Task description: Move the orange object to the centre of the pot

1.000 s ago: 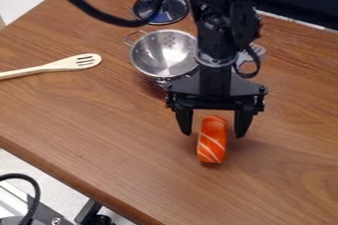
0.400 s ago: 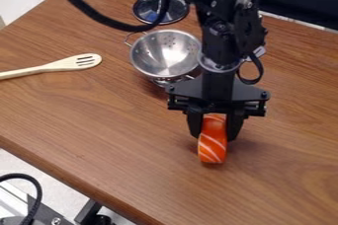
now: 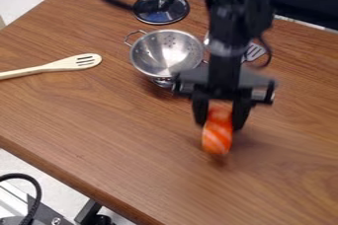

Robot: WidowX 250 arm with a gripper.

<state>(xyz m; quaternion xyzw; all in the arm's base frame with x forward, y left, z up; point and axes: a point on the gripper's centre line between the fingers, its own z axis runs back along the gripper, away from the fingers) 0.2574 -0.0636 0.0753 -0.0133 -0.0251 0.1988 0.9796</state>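
The tool [image 3: 220, 119] has the orange object [image 3: 217, 139] pinched, on the camera's side of the pot [image 3: 162, 55]; it should clear the pot's rim, centre, then lower gently before releasing.

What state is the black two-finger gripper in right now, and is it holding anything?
Gripper: closed, holding the oblong orange object with white stripes.

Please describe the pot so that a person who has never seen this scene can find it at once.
On the brown table, up and left from the gripper in the picture, the pot stands in front of the round lid. Unlike the lid, it is deep, with small holes in its shiny wall.
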